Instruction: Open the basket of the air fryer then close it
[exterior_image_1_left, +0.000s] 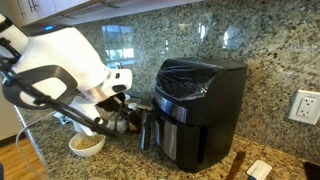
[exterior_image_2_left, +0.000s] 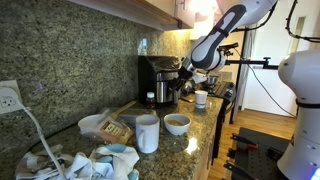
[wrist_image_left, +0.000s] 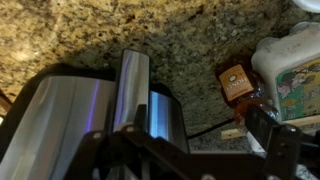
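Closest to the lens, the gripper (wrist_image_left: 185, 130) crosses the bottom of the wrist view as a dark, blurred frame. Its fingers (wrist_image_left: 272, 130) are spread wide and grip nothing: one stands far to the right, its partner low at the left. Beyond them the air fryer (wrist_image_left: 60, 125) shows a glinting metal face with a bright upright bar at mid-frame.

In an exterior view the air fryer (exterior_image_1_left: 205, 95) stands on the granite counter (exterior_image_1_left: 125, 162) against the speckled backsplash. The basket (exterior_image_1_left: 185, 140) sits pushed in — its front looks flush with the body under the silver band (exterior_image_1_left: 178, 107). Its black handle (exterior_image_1_left: 148, 130) juts toward the gripper (exterior_image_1_left: 126, 118), which hovers just beside it; whether they touch I cannot tell.

The white robot arm (exterior_image_1_left: 60, 60) reaches in above a small white bowl of grains (exterior_image_1_left: 87, 145). A wall outlet (exterior_image_1_left: 304, 106) sits on the fryer's far side.

In an exterior view, a white cup (exterior_image_2_left: 147, 133), a white bowl (exterior_image_2_left: 177, 123) and a packet (exterior_image_2_left: 115, 128) lie well apart from the fryer. The wrist view also shows a small brown bottle (wrist_image_left: 236, 82) just beside a white-and-green carton (wrist_image_left: 295, 65).
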